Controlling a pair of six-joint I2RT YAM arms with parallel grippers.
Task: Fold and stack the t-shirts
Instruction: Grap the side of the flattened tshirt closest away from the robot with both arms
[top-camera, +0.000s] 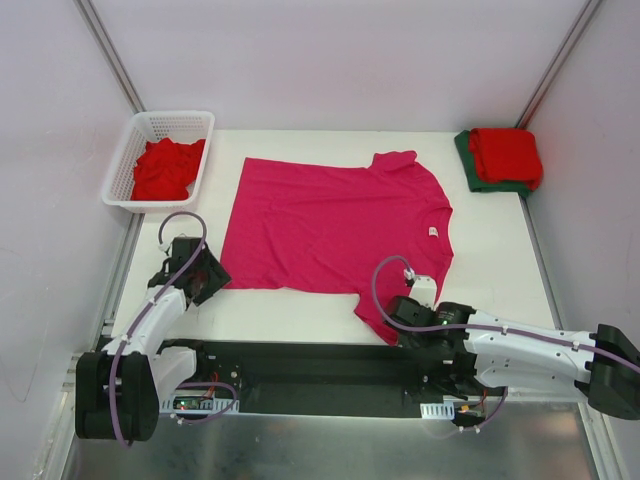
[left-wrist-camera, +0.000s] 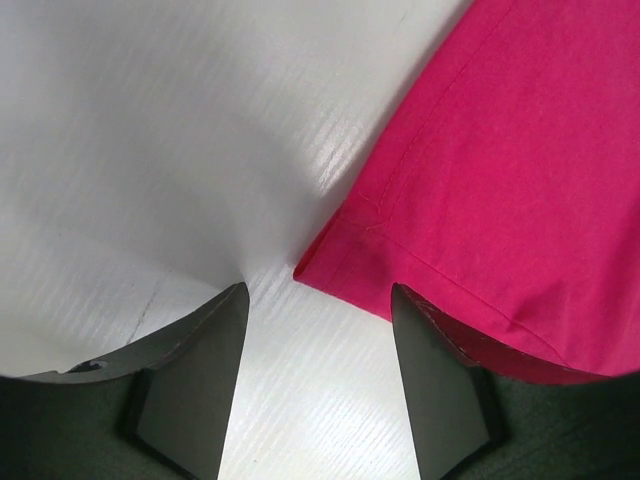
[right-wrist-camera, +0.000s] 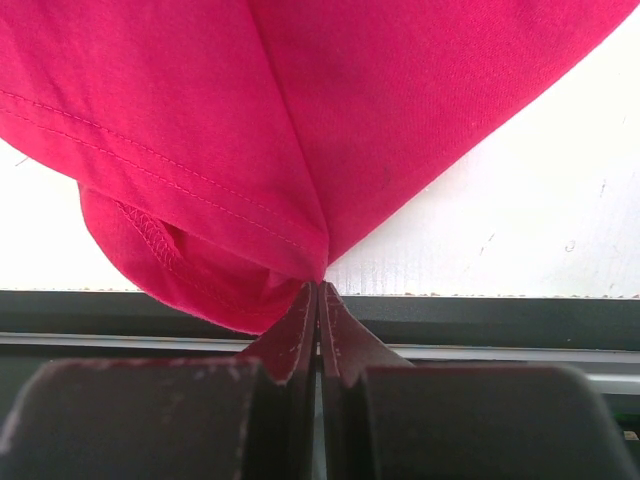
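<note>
A magenta-pink t-shirt (top-camera: 330, 225) lies spread flat on the white table, its neck with a small white label (top-camera: 433, 231) to the right. My right gripper (top-camera: 397, 318) is shut on the shirt's near sleeve (right-wrist-camera: 230, 210) at the table's front edge; the cloth bunches at the fingertips. My left gripper (top-camera: 207, 277) is open just off the shirt's near-left hem corner (left-wrist-camera: 330, 262), which lies ahead between the open fingers (left-wrist-camera: 205, 370), apart from them. A folded red shirt (top-camera: 506, 155) lies on a folded dark green one (top-camera: 468, 160) at the back right.
A white lattice basket (top-camera: 140, 130) at the back left holds crumpled red shirts (top-camera: 165, 168). A black rail (top-camera: 320, 375) runs along the table's near edge between the arm bases. Grey walls close in on both sides.
</note>
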